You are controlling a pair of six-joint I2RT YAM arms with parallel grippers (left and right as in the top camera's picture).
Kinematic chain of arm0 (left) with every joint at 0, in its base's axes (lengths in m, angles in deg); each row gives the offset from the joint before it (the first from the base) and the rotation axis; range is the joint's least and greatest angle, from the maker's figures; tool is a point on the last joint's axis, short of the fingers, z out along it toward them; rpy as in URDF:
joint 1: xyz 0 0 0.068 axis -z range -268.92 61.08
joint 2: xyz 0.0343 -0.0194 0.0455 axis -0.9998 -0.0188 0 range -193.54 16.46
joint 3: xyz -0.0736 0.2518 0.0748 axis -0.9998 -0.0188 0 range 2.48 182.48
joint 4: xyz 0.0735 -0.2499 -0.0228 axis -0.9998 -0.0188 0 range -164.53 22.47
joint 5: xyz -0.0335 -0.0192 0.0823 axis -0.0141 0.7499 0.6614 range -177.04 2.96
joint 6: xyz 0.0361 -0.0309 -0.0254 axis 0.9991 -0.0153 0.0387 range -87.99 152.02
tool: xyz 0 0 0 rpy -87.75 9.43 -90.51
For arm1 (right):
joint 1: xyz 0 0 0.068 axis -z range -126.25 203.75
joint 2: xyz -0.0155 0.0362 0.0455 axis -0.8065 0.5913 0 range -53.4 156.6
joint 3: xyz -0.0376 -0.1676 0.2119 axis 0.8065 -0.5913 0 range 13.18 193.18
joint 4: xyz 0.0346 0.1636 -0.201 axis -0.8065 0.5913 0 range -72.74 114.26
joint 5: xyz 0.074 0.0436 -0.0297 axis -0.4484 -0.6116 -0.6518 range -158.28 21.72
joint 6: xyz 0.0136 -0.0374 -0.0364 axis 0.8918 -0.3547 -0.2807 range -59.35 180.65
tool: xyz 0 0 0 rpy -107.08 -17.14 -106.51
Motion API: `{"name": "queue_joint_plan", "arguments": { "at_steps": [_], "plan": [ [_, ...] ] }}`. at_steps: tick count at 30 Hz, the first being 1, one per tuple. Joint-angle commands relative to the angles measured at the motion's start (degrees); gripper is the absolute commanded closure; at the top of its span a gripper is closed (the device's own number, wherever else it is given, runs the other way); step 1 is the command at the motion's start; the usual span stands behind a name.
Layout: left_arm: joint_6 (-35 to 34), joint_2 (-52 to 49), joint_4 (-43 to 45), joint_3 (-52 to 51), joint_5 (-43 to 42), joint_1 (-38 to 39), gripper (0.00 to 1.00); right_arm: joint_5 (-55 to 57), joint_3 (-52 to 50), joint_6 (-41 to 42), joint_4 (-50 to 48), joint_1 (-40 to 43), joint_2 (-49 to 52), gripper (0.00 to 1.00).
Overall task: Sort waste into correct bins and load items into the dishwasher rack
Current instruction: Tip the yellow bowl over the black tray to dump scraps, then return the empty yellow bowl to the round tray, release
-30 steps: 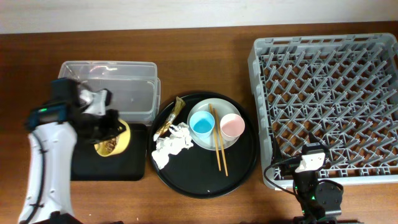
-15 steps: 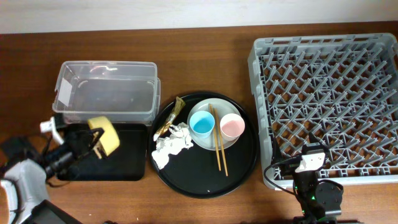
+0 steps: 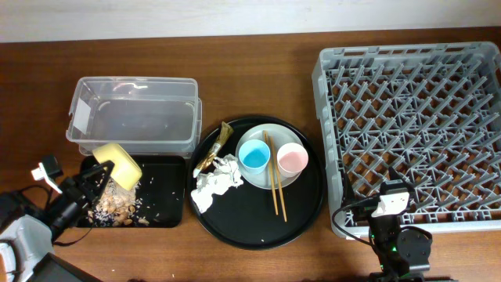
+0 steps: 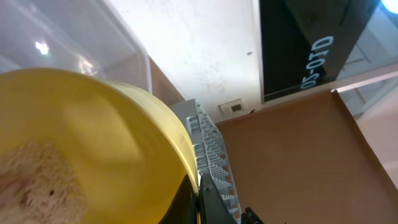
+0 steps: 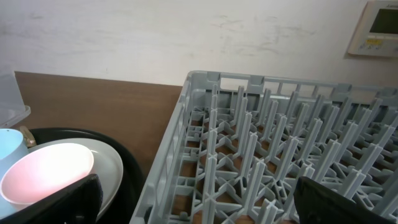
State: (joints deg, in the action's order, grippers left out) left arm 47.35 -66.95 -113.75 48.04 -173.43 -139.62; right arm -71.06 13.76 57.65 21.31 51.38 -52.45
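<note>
My left gripper [image 3: 100,174] was clamped on the rim of the yellow bowl [image 3: 118,161], which was tipped on its side over the back-left part of the shallow black tray [image 3: 168,210]. Brownish food scraps [image 3: 116,205] lay loose and crumbly on the tray floor just below the bowl's mouth. In the left wrist view a pale, grainy film clung to the smooth inside of the bowl. The clear plastic tub [image 3: 133,117] sat right behind, its front wall touching the tray's back edge, so there was little room that way.

The round black tray [image 3: 250,229] lay just beside the rectangular one. On it were the crumpled white napkins [image 3: 217,180], the thin brown-gold wrapper [image 3: 215,147] and the pale plate [image 3: 263,178], which carried the blue cup [image 3: 254,156] and pink cup [image 3: 292,158] side by side. The wooden chopsticks [image 3: 275,188] ran off the plate's near edge.

My right gripper [image 3: 391,197] sat at the near-left corner of the grey rack [image 3: 415,125], fingers [image 5: 62,199] spread wide with nothing between them. The rack's rigid pegs stood upright over its grid floor. Bare wooden table [image 3: 258,70] lay open behind the trays.
</note>
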Motion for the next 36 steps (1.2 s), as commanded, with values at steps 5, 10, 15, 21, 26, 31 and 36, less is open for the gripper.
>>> {"name": "queue_joint_plan", "arguments": {
  "at_steps": [5,10,15,21,26,31,36],
  "plan": [
    [-2.1,0.8,1.8,-0.3,-3.8,-0.3,1.0,0.3,-0.3,0.3,0.3,-0.2,-0.2,0.01],
    [-9.1,0.8,2.1,-0.3,-3.8,-0.2,1.0,0.3,-0.3,0.3,0.3,-0.2,-0.2,0.01],
    [-11.9,0.8,3.6,-0.3,-3.8,-0.2,0.99,0.3,-0.3,0.3,0.3,-0.2,-0.2,0.01],
    [-12.0,0.8,5.7,-0.3,-3.8,-0.1,0.97,0.3,-0.3,0.3,0.3,-0.2,-0.2,0.01],
    [-13.0,0.9,7.3,-0.3,-2.7,0.2,0.98,0.3,-0.3,0.3,0.3,-0.2,-0.2,0.01],
    [-13.4,1.2,5.1,-0.2,-0.7,3.1,0.99,0.3,-0.3,0.3,0.3,-0.2,-0.2,0.01],
    [-16.7,6.7,3.0,3.2,12.3,12.7,0.99,0.3,-0.3,0.3,0.3,-0.2,-0.2,0.01]
  ]
}}
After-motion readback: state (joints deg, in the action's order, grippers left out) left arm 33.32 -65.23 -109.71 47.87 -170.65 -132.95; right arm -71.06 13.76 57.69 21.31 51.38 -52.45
